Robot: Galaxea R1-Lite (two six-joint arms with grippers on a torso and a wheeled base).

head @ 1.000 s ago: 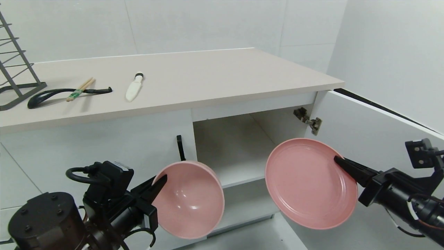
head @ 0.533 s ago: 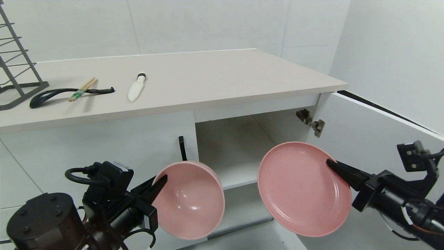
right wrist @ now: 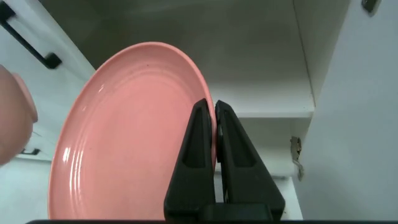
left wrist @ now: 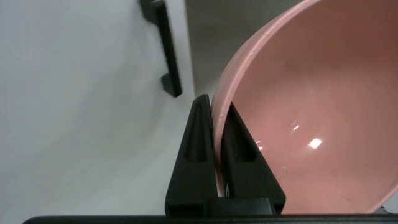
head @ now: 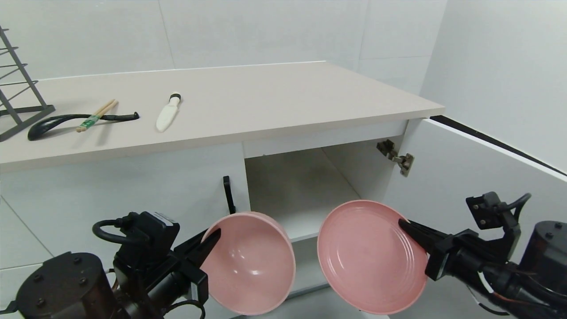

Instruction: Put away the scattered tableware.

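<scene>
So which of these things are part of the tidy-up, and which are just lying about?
Part of the job: pink bowl in the left gripper, pink plate in the right gripper, open cabinet, plus chopsticks, black spoon and white utensil on the counter.
Lying about: wire rack, closed door's handle.

Pink bowl (left wrist: 305,118) partly beyond the left wrist view's edges

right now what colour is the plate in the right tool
Plain pink all over. The plate shows best in the right wrist view.
</scene>
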